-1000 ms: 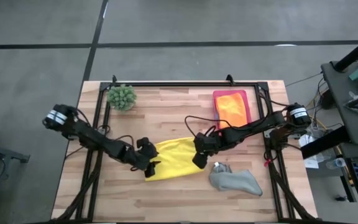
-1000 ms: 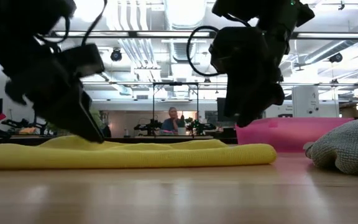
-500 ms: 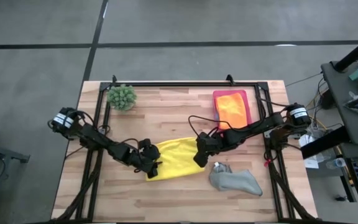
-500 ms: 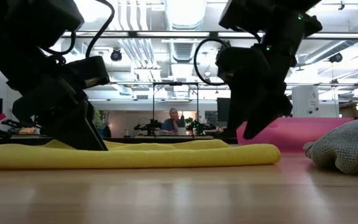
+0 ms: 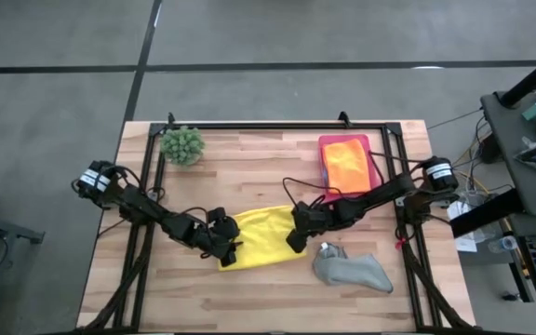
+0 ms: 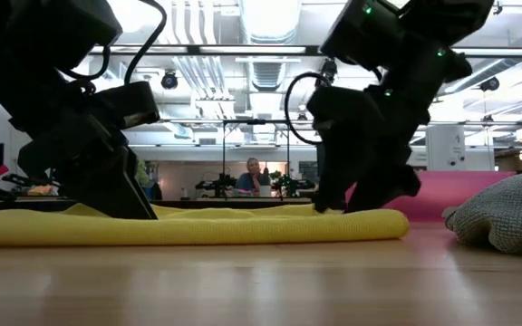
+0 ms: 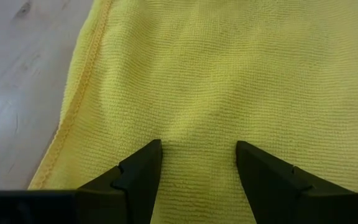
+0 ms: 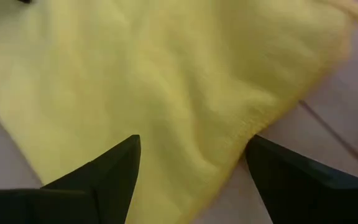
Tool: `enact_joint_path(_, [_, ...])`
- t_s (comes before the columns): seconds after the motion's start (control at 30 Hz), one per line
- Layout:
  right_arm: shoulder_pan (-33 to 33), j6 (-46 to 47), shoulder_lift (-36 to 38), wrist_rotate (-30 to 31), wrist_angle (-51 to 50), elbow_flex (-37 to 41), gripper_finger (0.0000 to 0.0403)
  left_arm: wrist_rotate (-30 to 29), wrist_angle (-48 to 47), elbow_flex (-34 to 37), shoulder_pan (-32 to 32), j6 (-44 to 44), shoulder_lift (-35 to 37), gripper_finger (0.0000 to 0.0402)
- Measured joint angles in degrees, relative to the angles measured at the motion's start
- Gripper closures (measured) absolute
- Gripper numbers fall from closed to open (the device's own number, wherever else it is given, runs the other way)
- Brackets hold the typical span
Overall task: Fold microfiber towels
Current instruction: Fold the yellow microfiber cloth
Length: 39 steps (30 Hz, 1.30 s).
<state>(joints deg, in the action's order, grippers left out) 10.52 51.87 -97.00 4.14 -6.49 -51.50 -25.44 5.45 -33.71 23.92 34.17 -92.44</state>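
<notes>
Three towels in view on the wooden tabletop [image 5: 259,288], plus tray and plant. Yellow towel [image 5: 261,236] lies flat and stretched, roughly centre of the tabletop, folded over into a long band; low view shows it as a thick rounded strip [image 6: 188,226]. Grey towel [image 5: 352,271] sits crumpled in a heap just beside the yellow one's right end, toward the near edge, not touching it as far as the high view tells. Orange towel [image 5: 346,164] lies folded on the pink tray [image 5: 365,140] at the far right of the tabletop, well apart from the yellow one. Spiky green plant [image 5: 182,145] stands at the far left corner.

Left end effector [image 5: 223,247] is down at the yellow towel's left end, fingers spread apart, tips resting on the fabric near its hemmed edge [image 7: 82,81]; nothing pinched between them. Right end effector [image 5: 298,233] is at the towel's right end, fingers wide apart, straddling the cloth close to its edge; low view shows its tips down at the towel's top surface [image 6: 333,206]. Neither grips anything. Person seated far back in the room [image 6: 254,174].
</notes>
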Motion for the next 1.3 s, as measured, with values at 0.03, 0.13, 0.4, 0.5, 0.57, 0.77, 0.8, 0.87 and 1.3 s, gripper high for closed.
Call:
enact_joint_path(0.03, [0.09,-0.18,-0.88,-0.51,1.89,-0.01,0.0122,-0.08,0.0,0.02,0.0,0.0,0.0,0.0208])
enact_joint_path(0.13, [0.65,-1.84,-2.45,-1.79,9.01,0.02,0.0122,-0.14,0.02,0.05,0.0,0.0,0.0,0.0208])
enact_joint_path(0.4, [0.94,-4.92,-2.66,-3.0,16.63,0.23,0.0135,-0.21,0.09,0.11,0.0,0.0,0.0,0.0208])
enact_joint_path(0.5, [0.97,-5.9,-2.77,-2.84,17.48,0.25,0.0152,-0.27,0.01,-0.07,0.0,0.0,0.0,0.0208])
enact_joint_path(0.57, [1.01,-6.54,-2.76,-2.87,18.81,0.25,0.0164,-0.3,-0.09,-0.21,-0.01,0.0,0.0,0.0208])
enact_joint_path(0.77, [0.97,-9.36,-2.74,0.59,19.22,0.23,0.0195,-0.34,-0.04,-0.19,-0.02,0.0,0.0,0.0208])
enact_joint_path(0.8, [0.97,-9.48,-2.74,0.98,19.27,0.23,0.02,-0.36,0.0,-0.14,-0.02,0.0,0.0,0.0208])
enact_joint_path(0.87, [0.97,-9.5,-2.74,1.51,19.2,0.23,0.0213,-0.36,0.04,-0.11,-0.02,0.0,0.0,0.0208])
enact_joint_path(1.3, [0.97,-11.76,-2.7,1.83,19.25,0.23,0.0372,-1.14,0.04,-0.04,-0.02,-0.02,0.0,0.0208])
